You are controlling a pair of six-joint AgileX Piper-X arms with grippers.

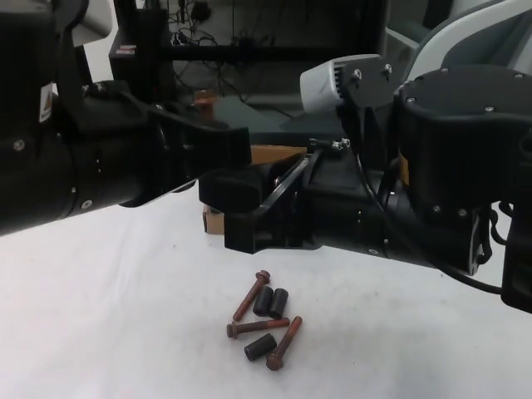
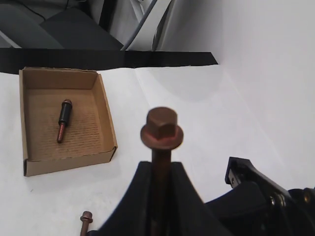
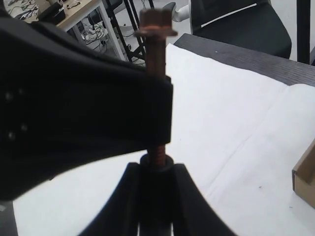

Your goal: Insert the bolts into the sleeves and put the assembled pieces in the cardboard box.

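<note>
Left gripper pinches the bolt; right gripper clamps the sleeve. Keep both axes aligned as you press home.

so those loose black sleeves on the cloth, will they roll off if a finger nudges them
Probably yes: the loose sleeves look like smooth tubes lying on their sides, so a sideways nudge could roll them. The white cloth and the bolts beside them may stop them soon. They look rigid, so a firm pinch shouldn't deform them.

Open cloth surrounds the loose bolts and sleeves, apart from the cardboard box.
</note>
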